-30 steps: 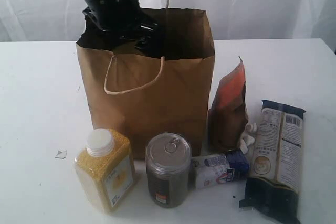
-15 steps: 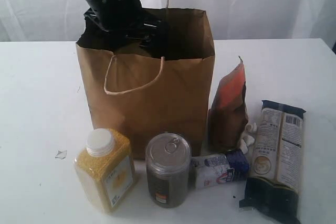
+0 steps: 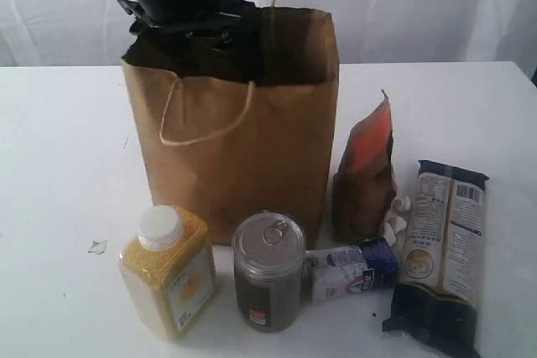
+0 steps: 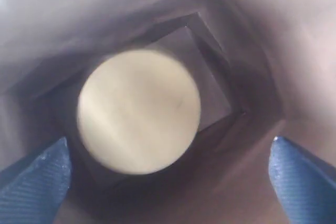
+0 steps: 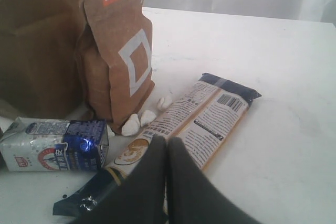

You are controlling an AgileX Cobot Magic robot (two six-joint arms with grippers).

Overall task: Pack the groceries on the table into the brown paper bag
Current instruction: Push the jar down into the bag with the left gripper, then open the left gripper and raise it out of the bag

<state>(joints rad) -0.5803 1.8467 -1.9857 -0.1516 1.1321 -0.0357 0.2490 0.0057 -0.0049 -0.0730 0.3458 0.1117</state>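
**A:** Where is the jar (image 4: 139, 111) being seen?

**B:** It is being shown standing on the floor of the bag (image 3: 243, 140), pale lid facing up. The left gripper (image 4: 170, 182) is being held wide open above it with nothing gripped. Its fingers (image 4: 37, 177) are being kept to either side of the lid, apart from it.

**A:** So how is this step being done well?

**B:** The jar is being judged as let go, so the withdrawal is the step in hand. The gripper is best being lifted straight up with the jaws left wide, so that neither the lid nor the paper walls are being snagged. A light bag is easily being dragged or tipped.

**A:** And the rest?

**B:** The bottle (image 3: 168, 270), can (image 3: 268, 270), small packet (image 3: 352, 267), pouch (image 3: 365, 178) and pasta packet (image 3: 440, 249) are being left on the counter (image 3: 59, 165) beside the bag. The right gripper (image 5: 167, 171) is being held shut and empty, well above the counter. It is not touching the pasta packet.
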